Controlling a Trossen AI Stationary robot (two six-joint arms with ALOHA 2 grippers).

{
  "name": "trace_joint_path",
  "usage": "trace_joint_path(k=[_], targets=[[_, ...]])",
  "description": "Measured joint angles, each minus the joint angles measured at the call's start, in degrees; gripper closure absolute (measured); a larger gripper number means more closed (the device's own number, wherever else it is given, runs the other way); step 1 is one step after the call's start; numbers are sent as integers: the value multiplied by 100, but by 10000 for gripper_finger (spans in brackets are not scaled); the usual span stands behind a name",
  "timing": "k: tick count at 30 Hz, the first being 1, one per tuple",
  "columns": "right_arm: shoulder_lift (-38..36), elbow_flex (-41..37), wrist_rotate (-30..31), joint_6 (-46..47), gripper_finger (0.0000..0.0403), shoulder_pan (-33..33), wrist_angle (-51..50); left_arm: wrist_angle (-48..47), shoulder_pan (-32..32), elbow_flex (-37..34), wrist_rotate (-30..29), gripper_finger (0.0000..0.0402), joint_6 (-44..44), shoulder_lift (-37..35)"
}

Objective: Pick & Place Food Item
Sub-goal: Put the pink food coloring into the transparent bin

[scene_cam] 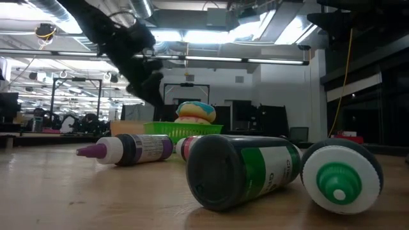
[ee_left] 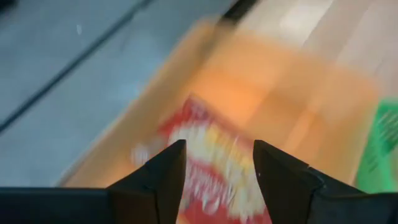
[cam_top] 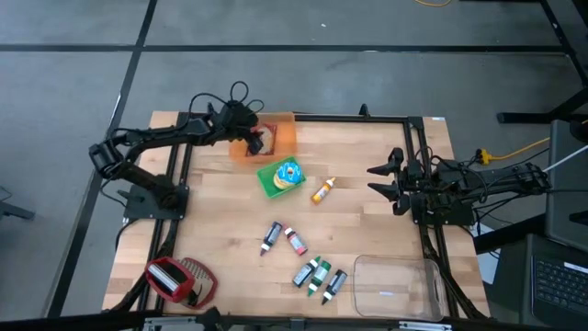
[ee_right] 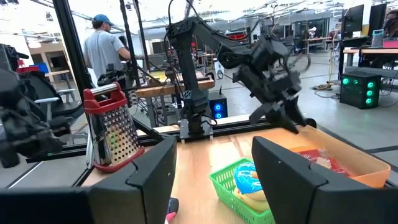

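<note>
An orange bin (cam_top: 280, 138) stands at the table's far edge, left of the middle. A red food packet (ee_left: 211, 174) lies flat on the bin's floor and also shows in the right wrist view as the packet (ee_right: 318, 159). My left gripper (ee_left: 217, 165) hangs open just above the packet, slanting down into the bin, with the packet showing in the gap between its fingers. It appears over the bin as the left gripper (cam_top: 260, 140). My right gripper (cam_top: 375, 179) waits open at the table's right side, pointing level toward the middle.
A green basket (cam_top: 276, 184) with a frosted donut (cam_top: 288, 173) stands just near-side of the bin. A small yellow bottle (cam_top: 322, 189) lies mid-table and several colouring bottles (cam_top: 308, 262) toward the near edge. A red grater (cam_top: 175, 279) sits near left, a clear tub (cam_top: 395, 287) near right.
</note>
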Motion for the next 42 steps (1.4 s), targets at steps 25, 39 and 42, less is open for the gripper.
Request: trace_joint_path(k=[25, 39, 42], targets=[[56, 2, -381, 12, 190, 0, 449, 2472, -6020, 9, -3074, 235, 270, -765], [1220, 2, 229, 283, 190, 1, 1214, 353, -6770, 9, -4655, 230, -2553, -81], [1315, 2, 219, 187, 190, 2, 1228, 178, -6852, 9, -4495, 220, -2478, 86]])
